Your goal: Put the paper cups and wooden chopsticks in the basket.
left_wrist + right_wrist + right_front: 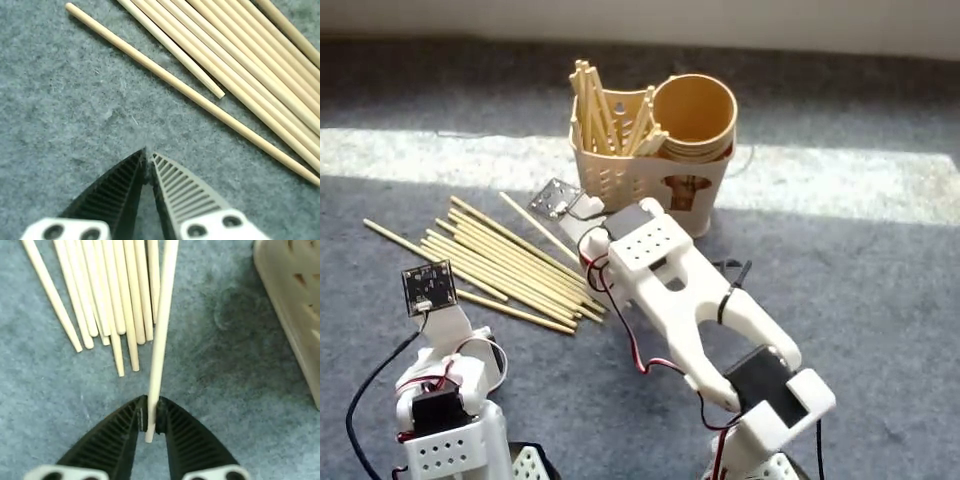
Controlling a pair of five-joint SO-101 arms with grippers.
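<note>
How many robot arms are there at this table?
2. The left arm stands at the near left, with the left tool shut over the carpet beside loose chopsticks; the right arm extends toward the basket, with the right tool shut on one chopstick.

My bench (880,300) is covered in grey felt. A loose row of wooden chopsticks (510,265) lies flat on it, just ahead of my left pincer (148,156) and ahead of my right pincer (151,412). A cream basket (650,185) stands near my right pincer, off to one side.
</note>
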